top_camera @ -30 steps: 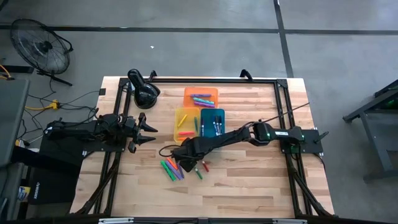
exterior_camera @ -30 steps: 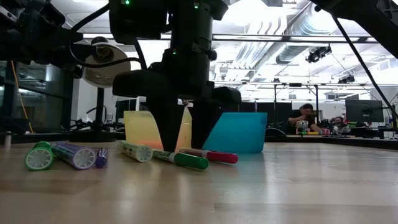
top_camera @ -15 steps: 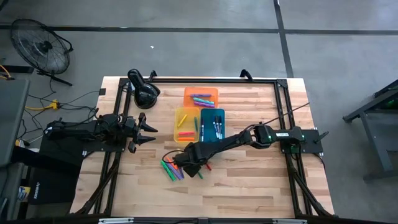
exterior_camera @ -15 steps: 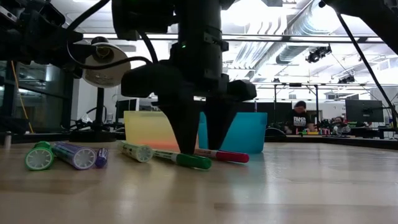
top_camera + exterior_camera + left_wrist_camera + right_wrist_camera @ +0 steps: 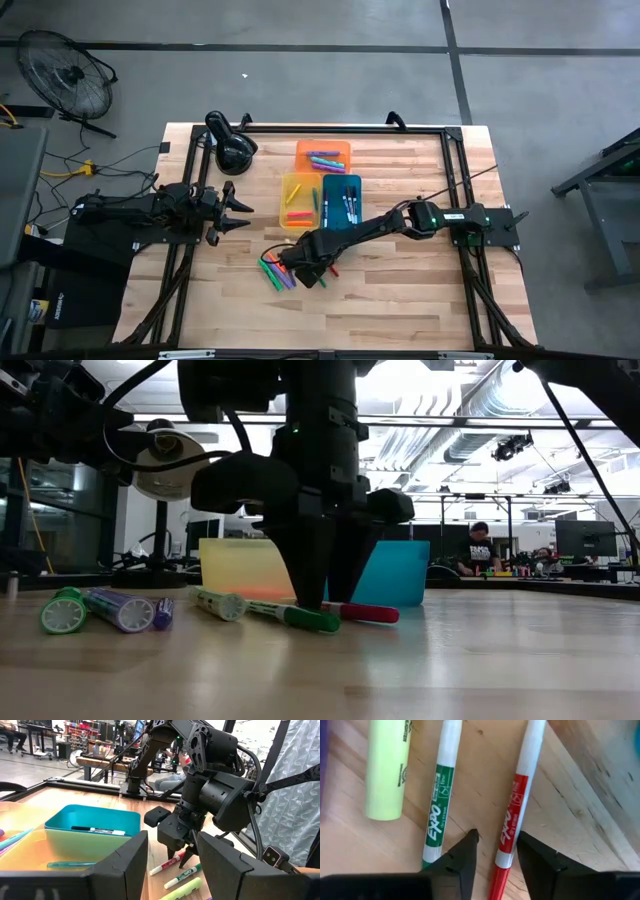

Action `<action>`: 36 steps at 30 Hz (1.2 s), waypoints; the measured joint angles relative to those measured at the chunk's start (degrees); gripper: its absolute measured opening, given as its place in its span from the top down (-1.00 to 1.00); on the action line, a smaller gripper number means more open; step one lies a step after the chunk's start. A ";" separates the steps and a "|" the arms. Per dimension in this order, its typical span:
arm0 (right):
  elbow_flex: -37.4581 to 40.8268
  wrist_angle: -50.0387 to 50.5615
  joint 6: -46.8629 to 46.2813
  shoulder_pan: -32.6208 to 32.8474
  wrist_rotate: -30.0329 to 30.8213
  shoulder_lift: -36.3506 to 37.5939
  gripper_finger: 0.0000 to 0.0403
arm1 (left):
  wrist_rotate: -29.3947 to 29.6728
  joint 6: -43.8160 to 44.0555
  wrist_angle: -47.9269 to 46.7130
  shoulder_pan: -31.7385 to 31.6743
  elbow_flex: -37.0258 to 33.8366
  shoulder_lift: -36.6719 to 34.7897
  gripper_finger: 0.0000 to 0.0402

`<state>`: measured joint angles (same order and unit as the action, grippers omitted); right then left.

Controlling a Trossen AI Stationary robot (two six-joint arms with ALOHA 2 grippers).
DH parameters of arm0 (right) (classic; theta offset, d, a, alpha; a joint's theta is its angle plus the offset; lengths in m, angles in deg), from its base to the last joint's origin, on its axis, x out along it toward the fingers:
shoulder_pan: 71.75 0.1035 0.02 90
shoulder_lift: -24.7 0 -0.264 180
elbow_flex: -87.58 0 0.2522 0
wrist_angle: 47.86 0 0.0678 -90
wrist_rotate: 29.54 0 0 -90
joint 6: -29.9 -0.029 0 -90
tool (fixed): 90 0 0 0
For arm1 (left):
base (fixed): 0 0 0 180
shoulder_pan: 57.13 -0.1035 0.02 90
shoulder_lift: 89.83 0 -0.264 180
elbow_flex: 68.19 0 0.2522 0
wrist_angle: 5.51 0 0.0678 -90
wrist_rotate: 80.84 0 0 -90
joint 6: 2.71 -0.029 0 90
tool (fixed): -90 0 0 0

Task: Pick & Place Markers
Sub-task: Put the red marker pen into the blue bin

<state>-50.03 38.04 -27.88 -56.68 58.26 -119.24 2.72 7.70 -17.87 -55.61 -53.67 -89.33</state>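
Straddling the red marker (image 5: 512, 827) mid-worktop (image 5: 420, 300), the right claw (image 5: 497, 851) stands parted, fingertips on the wood, not yet gripping. The left claw (image 5: 240, 212) waits spread near the left edge.

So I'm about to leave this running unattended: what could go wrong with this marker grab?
The right gripper straddles the red marker near one end, so it may tilt when lifted. The green marker lies close beside one finger and could get nudged or pinched along.
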 joint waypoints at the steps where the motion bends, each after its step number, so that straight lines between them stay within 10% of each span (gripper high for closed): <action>1: 0.00 0.00 0.06 0.02 -0.02 0.00 0.42 | 0.00 0.01 0.00 0.00 0.00 0.01 0.16; 18: 0.02 0.28 2.92 0.04 -0.02 0.02 0.90 | 0.00 0.00 0.01 0.00 0.00 0.00 0.16; 36: 0.17 2.24 6.72 1.34 1.72 2.54 0.91 | 0.00 -0.01 0.01 0.00 0.00 0.01 0.16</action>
<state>-49.86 40.28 -21.16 -55.34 59.98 -116.70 2.72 7.69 -17.85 -55.61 -53.67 -89.32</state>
